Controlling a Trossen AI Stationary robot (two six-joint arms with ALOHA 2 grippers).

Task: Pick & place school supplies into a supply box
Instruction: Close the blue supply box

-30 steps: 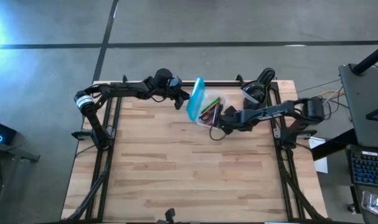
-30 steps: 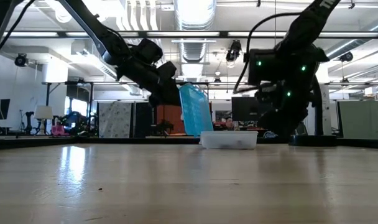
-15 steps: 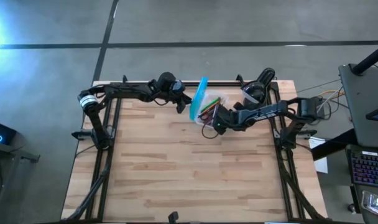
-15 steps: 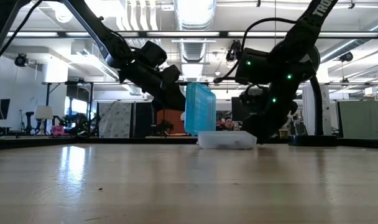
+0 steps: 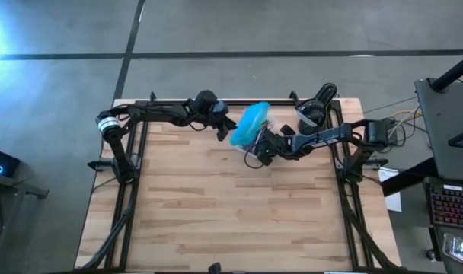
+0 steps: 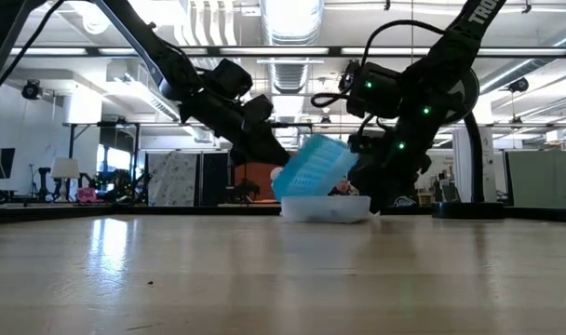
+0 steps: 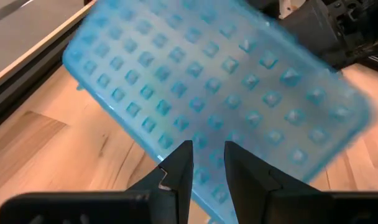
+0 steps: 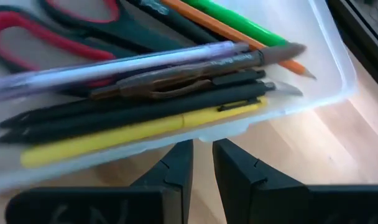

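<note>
— Jaws first: your left gripper (image 7: 201,163) has its fingers nearly together, only a thin slit between them, and the tips sit against the bumpy turquoise lid (image 7: 220,99) of the supply box (image 5: 254,129). Nothing is pinched; that's a pushing pose, used to tip the lid over.

— And your right gripper (image 8: 198,158)?

— Same story, fingers drawn close with a narrow gap, parked at the near wall of the clear half (image 8: 288,106). I'd judge it's there to brace the tray so the box doesn't slide across the tabletop (image 5: 216,205) while your left arm leans on the lid.

— Where does the box sit?

— Far side of the tabletop, between your two arms. In the low view the lid (image 6: 313,167) hangs tilted over the clear tray (image 6: 325,208), partway down, not yet flat.

— Contents?

— All inside, by your right wrist view: red-handled scissors (image 8: 46,31), a green marker (image 8: 245,22), an orange pencil (image 8: 239,40), a yellow pencil (image 8: 139,134) and the dark pens (image 8: 145,106), lying lengthwise. Whether anything pokes above the rim I can't quite tell from here.

— So the picking is done?

— Looks it; no supplies lie loose on the wood. What's left is closing. Watch that the tray doesn't skid as you press.
</note>
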